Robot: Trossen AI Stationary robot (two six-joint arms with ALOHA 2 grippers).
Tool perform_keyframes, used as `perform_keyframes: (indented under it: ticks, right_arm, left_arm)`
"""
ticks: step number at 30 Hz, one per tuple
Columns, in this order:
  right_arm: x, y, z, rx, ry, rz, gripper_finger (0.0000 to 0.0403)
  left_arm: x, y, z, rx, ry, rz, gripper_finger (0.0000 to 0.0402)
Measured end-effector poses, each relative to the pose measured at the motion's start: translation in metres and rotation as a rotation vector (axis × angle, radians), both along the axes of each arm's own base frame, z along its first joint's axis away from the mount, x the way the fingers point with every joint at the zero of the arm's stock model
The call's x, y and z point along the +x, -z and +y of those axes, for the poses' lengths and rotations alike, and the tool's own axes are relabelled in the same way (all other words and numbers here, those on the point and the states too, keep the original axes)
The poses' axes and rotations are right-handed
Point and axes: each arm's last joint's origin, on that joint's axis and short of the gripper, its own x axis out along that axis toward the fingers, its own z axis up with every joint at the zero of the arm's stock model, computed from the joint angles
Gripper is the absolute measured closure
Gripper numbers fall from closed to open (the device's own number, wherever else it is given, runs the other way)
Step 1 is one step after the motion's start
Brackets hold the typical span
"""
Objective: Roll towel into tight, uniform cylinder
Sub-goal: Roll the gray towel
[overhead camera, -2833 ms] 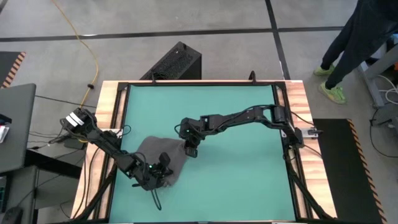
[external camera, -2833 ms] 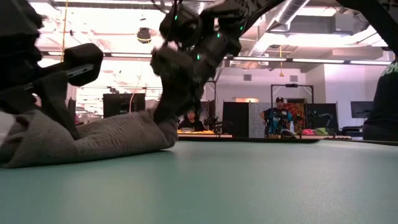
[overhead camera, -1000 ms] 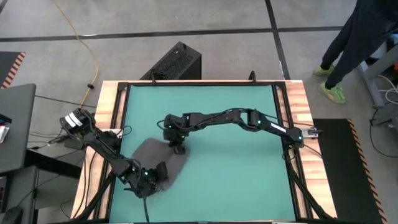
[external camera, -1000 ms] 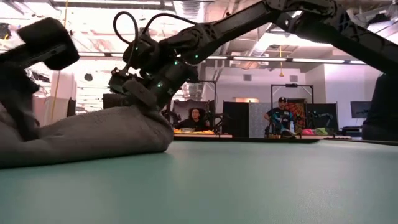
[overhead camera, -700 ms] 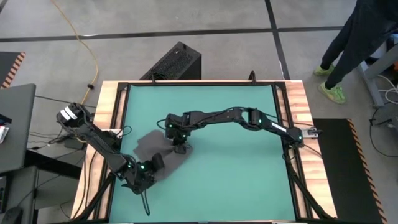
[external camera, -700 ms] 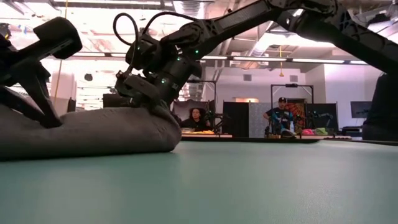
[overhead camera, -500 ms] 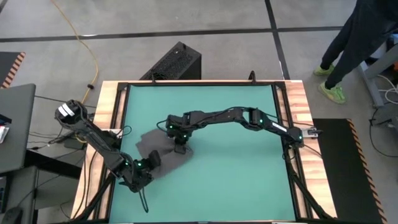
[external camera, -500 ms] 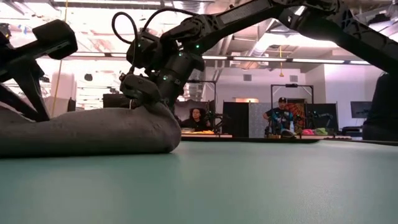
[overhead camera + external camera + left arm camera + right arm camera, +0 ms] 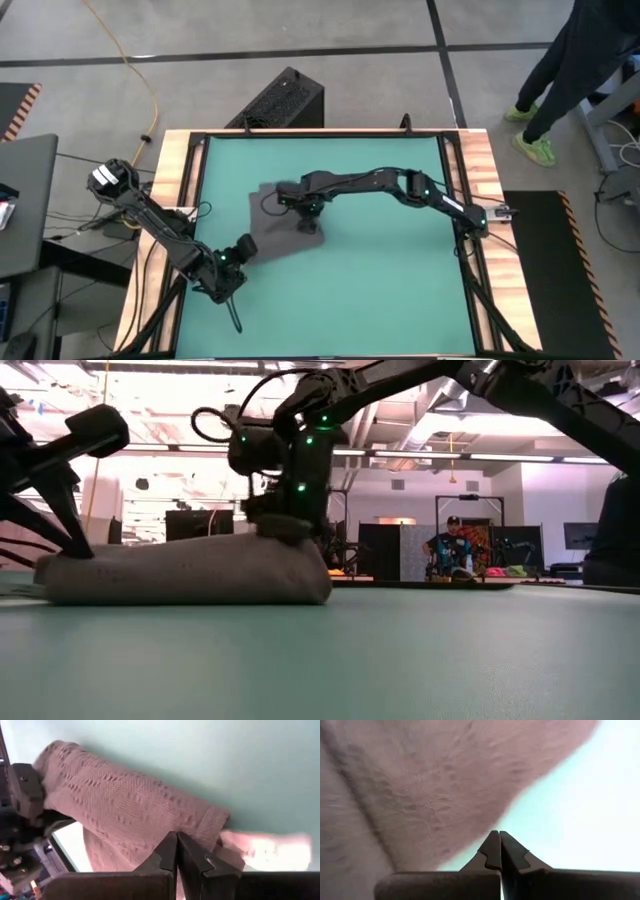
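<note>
I count one towel (image 9: 278, 222), dark grey knitted cloth, folded into a low, soft-edged slab on the smooth teal mat (image 9: 380, 290) left of the desk's middle. Two arms work it. My right tool (image 9: 307, 224), fingers pinched together on nothing, presses on its top. My left tool (image 9: 243, 248), likewise closed and empty, sits at its near-left corner.

Left arm (image 9: 160, 225): we see it run from the frame's left edge down toward lower centre-left; left gripper (image 9: 240, 250) with fingers pressed together. Right arm (image 9: 400, 185): stretched leftward from the right edge to frame centre; right gripper (image 9: 308, 222) pointing down, fingers together.
</note>
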Motion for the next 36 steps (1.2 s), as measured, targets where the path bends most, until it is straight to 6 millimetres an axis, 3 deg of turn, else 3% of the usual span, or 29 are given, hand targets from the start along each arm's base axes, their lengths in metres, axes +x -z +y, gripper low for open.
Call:
perform_keyframes:
  ticks: [5, 10, 17, 22, 25, 29, 33, 36]
  right_arm:
    - [-0.011, -0.037, -0.002, -0.058, 0.013, -0.03, 0.0391]
    - [-0.018, -0.045, 0.001, -0.083, -0.063, 0.013, 0.0368]
    - [-0.048, -0.136, 0.033, -0.128, -0.17, -0.202, 0.0353]
    - [-0.075, -0.176, 0.073, -0.14, -0.278, -0.424, 0.0376]
    - [-0.09, -0.169, 0.093, -0.14, -0.334, -0.531, 0.039]
    - [-0.101, -0.12, 0.108, -0.125, -0.34, -0.712, 0.0394]
    - [-0.107, -0.08, 0.102, -0.112, -0.286, -0.87, 0.0393]
    - [-0.103, -0.054, 0.093, -0.076, -0.28, -0.886, 0.0394]
  left_arm:
    - [0.004, -0.001, 0.005, 0.022, -0.032, -0.019, 0.0402]
    - [0.007, -0.001, 0.009, 0.051, -0.053, -0.034, 0.0402]
    - [0.012, -0.002, 0.011, 0.009, -0.098, -0.07, 0.0402]
    - [0.013, -0.002, 0.013, 0.006, -0.108, -0.07, 0.0402]
    - [0.013, -0.002, 0.013, 0.005, -0.108, -0.069, 0.0402]
    - [0.013, -0.002, 0.013, 0.002, -0.108, -0.07, 0.0402]
    - [0.014, -0.002, 0.013, -0.009, -0.12, -0.077, 0.0402]
    - [0.014, -0.002, 0.013, -0.02, -0.132, -0.083, 0.0402]
